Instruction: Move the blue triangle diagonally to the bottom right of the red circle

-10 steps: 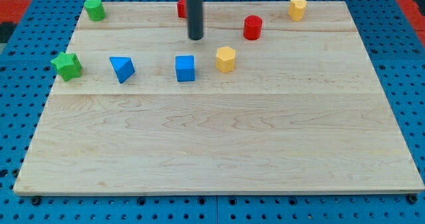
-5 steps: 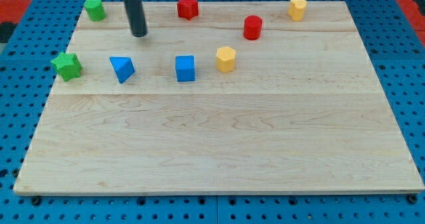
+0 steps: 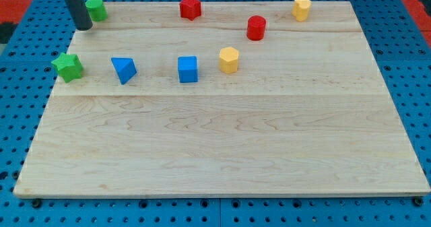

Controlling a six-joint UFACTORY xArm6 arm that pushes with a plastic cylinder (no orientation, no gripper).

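Note:
The blue triangle point(image 3: 124, 69) lies on the wooden board point(image 3: 222, 146) at the view's left. The red circle point(image 3: 256, 27) stands toward the view's upper right, far from the triangle. My tip point(image 3: 84, 28) is at the board's upper left corner, just left of and below the green cylinder point(image 3: 96, 9). It is above and to the left of the blue triangle, apart from it, touching no block.
A green star point(image 3: 68, 66) lies left of the triangle. A blue cube point(image 3: 188, 69) and a yellow hexagon point(image 3: 229, 59) lie between triangle and red circle. A red star point(image 3: 190, 7) sits at the top middle, a yellow heart point(image 3: 302, 9) at the top right.
My tip has swept left along the top of the board, from beside the red star to the green cylinder. No block has moved.

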